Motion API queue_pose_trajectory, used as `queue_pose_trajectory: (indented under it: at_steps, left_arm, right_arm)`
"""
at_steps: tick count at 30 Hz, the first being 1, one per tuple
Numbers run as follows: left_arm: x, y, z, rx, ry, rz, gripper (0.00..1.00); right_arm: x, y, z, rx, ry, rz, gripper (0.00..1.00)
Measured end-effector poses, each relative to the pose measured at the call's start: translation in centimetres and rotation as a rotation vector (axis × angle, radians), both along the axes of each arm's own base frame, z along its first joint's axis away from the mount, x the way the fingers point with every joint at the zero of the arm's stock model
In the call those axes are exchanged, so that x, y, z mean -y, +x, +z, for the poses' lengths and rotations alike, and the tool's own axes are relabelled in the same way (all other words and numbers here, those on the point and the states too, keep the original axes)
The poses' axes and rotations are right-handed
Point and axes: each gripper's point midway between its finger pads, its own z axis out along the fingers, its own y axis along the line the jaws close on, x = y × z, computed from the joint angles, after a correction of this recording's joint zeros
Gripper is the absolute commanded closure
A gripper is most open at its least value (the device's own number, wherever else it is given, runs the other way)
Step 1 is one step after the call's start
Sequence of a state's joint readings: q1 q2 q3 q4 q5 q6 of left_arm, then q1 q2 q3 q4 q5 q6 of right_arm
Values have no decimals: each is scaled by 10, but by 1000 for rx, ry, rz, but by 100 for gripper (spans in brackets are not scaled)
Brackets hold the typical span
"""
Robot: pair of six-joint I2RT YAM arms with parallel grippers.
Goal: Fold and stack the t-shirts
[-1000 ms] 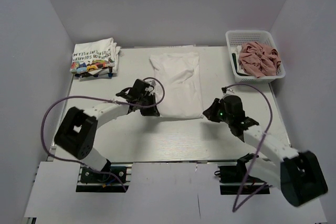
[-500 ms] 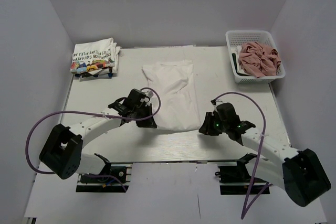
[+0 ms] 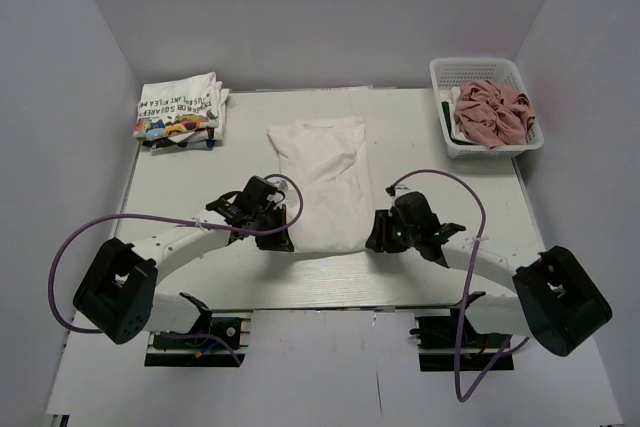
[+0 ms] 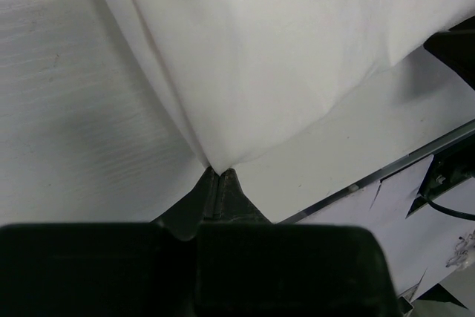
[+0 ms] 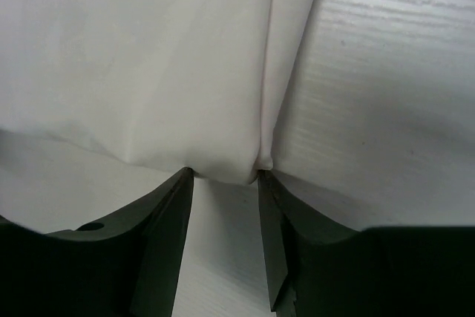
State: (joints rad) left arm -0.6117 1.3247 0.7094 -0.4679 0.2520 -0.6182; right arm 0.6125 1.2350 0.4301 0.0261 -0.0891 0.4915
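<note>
White t-shirt (image 3: 320, 182), folded into a long narrow panel, lies flat on the worktop (image 3: 450, 187) at its centre, running from the far side towards the arms and slightly skewed. Left pincer (image 3: 287, 242) sits at the panel's near left corner; the left wrist view shows the left pincer (image 4: 220, 173) pressed together, pinching the cloth's corner point at its tips. Right pincer (image 3: 373, 238) sits at the near right corner; in the right wrist view the right pincer (image 5: 225, 176) is spread, with the folded corner of the cloth lying between the tips and not clamped. A stack of folded t-shirts (image 3: 180, 112), the top one bearing a coloured print, rests at the far left corner. A pink t-shirt (image 3: 492, 112) lies crumpled in the mesh basket (image 3: 480, 65) at the far right.
</note>
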Motion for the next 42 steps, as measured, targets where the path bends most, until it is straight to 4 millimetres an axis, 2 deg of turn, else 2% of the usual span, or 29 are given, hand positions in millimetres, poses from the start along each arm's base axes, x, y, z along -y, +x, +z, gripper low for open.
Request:
queue_pose_trajectory:
  at_steps: [1,4,5,6,12,17,20,23,26,29,32,35,38,42]
  left_arm:
    - [0,0,0,1,1,1,100]
    - [-1,1,0,3,4,3,100]
    - [-1,1,-1,3,5,4,100]
    - [-1,1,-1,4,6,5,100]
    - [-2,1,0,7,12,9,100]
    - [-5,2,6,20,17,18,100]
    - [-4,12,19,47,23,45,100]
    - [-2,35,44,115,22,106,100]
    - [1,63,77,202,23,165,100]
    - [3,100,113,293,45,249,100]
    - [2,136,138,348,85,334,100]
    - [-3,166,150,380,128,396,100]
    - [-10,189,154,387,166,443,100]
    - [-17,217,155,384,196,484,100]
  right_arm:
    - [-1,3,0,5,-3,-1,56]
    - [-5,11,-3,17,-17,0,76]
    - [-6,12,-3,20,-20,2,91]
    - [-7,12,-4,25,-25,7,100]
    - [-6,8,0,45,-37,18,100]
    - [-6,6,33,131,13,20,100]
    - [-4,11,56,186,29,-2,100]
    - [-4,25,78,236,29,-44,100]
    - [-6,43,103,287,33,-90,100]
    - [-10,65,130,342,33,-140,100]
    - [-11,90,152,390,10,-200,100]
    - [-15,118,171,426,-28,-249,100]
    - [-22,150,187,460,-52,-282,100]
    - [-26,181,186,459,-83,-294,100]
